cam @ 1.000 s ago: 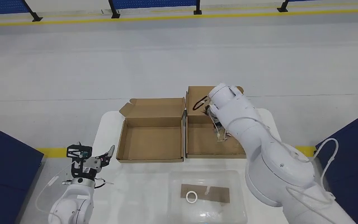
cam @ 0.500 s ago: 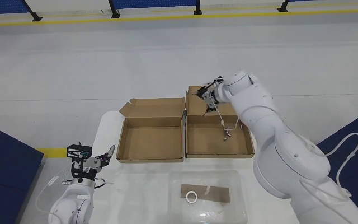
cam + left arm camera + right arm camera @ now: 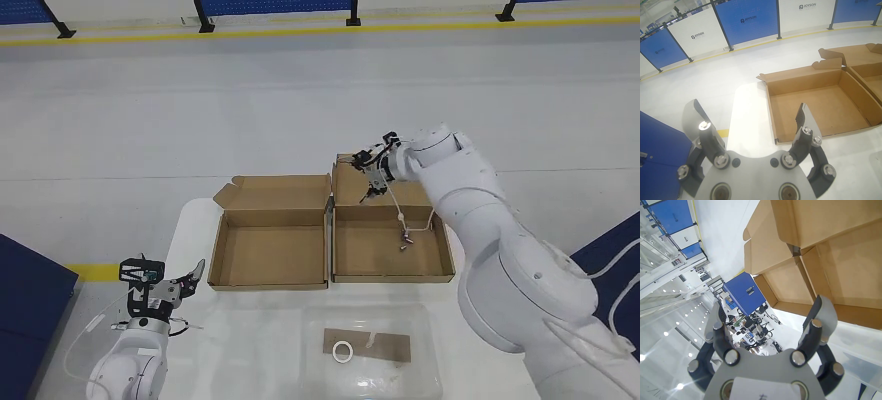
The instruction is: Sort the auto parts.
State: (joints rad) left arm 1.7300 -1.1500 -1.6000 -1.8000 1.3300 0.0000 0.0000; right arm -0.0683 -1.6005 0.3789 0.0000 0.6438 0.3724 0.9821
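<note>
Top view — right gripper, jaws apart and empty, has swung up-frame over the brown cardboard box right of centre; a thin wired part lies inside — apparently delivered.

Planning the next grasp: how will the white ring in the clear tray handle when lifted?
The white ring looks small and thin, so probably light. It lies flat on brown card in the clear tray, so pinching it may be awkward. Round, it might roll if stood on edge.
</note>
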